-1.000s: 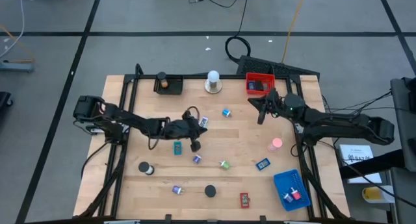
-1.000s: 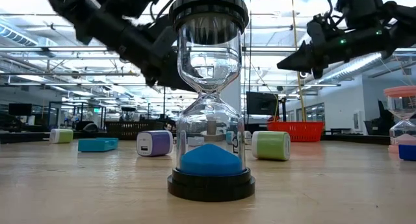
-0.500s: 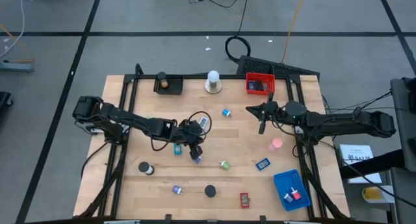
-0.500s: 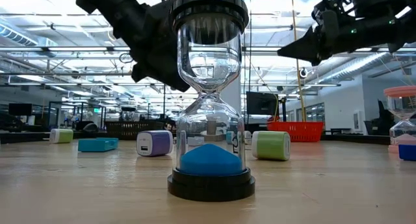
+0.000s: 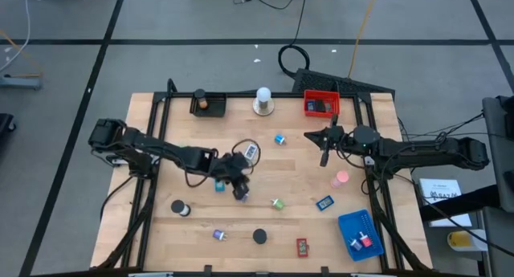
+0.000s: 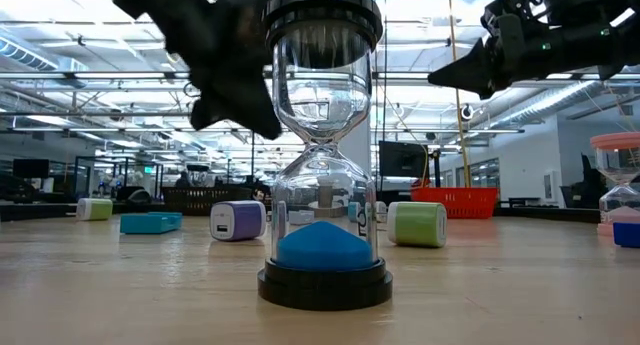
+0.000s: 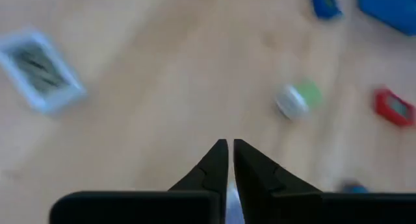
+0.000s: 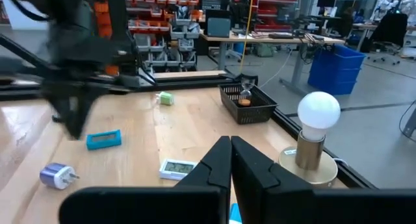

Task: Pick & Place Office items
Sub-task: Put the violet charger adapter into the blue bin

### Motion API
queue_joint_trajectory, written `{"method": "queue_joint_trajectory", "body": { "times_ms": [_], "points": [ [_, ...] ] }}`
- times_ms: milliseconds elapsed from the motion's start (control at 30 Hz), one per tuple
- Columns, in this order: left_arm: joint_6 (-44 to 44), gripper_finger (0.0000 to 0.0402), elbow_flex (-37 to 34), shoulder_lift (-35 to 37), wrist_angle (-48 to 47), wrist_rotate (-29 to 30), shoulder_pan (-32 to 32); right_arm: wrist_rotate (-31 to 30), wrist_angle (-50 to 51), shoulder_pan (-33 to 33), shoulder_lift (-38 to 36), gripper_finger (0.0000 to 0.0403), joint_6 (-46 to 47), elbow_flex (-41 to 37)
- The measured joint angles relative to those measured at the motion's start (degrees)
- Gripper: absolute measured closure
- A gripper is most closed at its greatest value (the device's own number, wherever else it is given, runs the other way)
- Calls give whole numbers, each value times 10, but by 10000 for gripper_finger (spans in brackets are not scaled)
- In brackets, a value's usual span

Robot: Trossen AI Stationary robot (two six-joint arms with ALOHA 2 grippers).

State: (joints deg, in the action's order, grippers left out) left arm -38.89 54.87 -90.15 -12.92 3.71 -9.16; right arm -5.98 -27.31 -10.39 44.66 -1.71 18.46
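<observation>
Small office items lie scattered on the wooden table (image 5: 289,173). My left gripper (image 5: 239,192) is slightly open and hovers over a purple and white item (image 6: 237,220), which rests on the table. A teal block (image 5: 218,184) and a green cylinder (image 5: 277,203) lie close by. A white framed item (image 7: 39,71) lies beyond the left fingertips (image 7: 227,143). My right gripper (image 5: 317,139) is shut and held in the air near the red tray (image 5: 321,105), pointing toward the table's left. A black hourglass with blue sand (image 6: 322,185) stands at the near edge.
A blue tray (image 5: 359,231) sits at the near right corner and a black tray (image 5: 207,104) at the far left. A white bulb on a round base (image 5: 263,100) stands at the far edge. A pink cylinder (image 5: 342,178), blue (image 5: 324,202) and red (image 5: 302,246) rectangles lie apart.
My left gripper has moved toward the table's near edge, from beside the teal block to above the purple and white item, opening slightly. My right gripper rose a little and shifted slightly toward the near edge, then kept still. No item has moved.
</observation>
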Motion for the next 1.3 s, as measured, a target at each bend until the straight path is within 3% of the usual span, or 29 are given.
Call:
{"method": "queue_joint_trajectory", "body": {
  "times_ms": [233,400,600,733,1000,1300],
  "points": [
    [-112,260,0,-2,-50,0,-38,0,2,0,0,399,-7,0],
    [-160,185,0,-27,-40,75,-73,0,2,0,0,399,-7,0],
    [-196,139,0,-73,-4,97,-90,0,2,0,0,399,-7,0],
    [-196,136,8,-103,-1,97,-98,0,4,0,0,399,-6,0],
    [-177,141,58,-145,-91,95,-112,0,4,0,0,399,-5,0],
    [-163,245,62,-154,-110,99,-115,0,6,0,0,399,-5,0]
  ]
}}
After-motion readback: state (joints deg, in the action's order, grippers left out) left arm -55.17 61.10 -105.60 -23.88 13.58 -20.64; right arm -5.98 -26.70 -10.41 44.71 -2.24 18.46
